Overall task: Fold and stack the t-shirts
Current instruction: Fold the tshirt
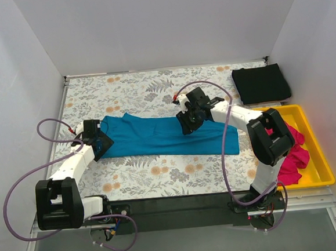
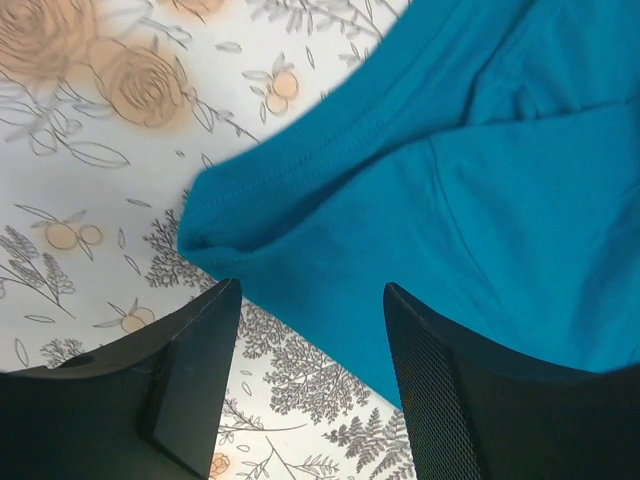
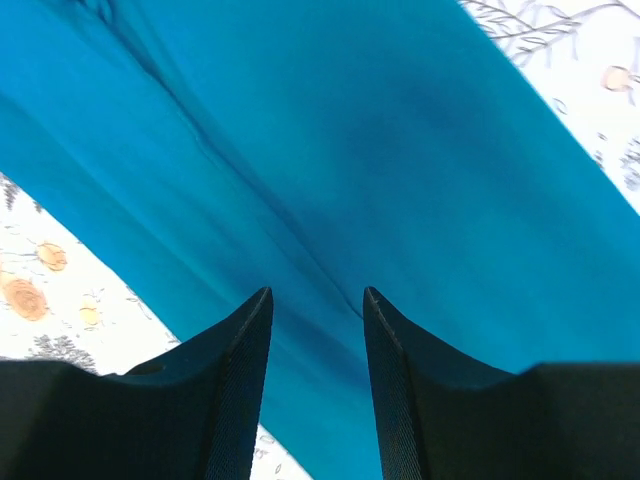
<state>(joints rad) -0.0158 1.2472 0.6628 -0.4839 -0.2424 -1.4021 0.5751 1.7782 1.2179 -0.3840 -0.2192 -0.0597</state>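
The teal-blue t-shirt lies folded into a long band across the middle of the table. My left gripper is open and empty just over its left end; the left wrist view shows the shirt's sleeve edge ahead of the gripper. My right gripper is open and empty above the shirt's upper middle, with teal cloth filling the view ahead of it. A folded black t-shirt lies at the back right. A magenta-pink t-shirt is crumpled in the yellow tray.
The table wears a floral cloth. White walls stand close on the left, back and right. The yellow tray sits along the right edge, partly behind my right arm. A black strip runs along the near edge by the arm bases.
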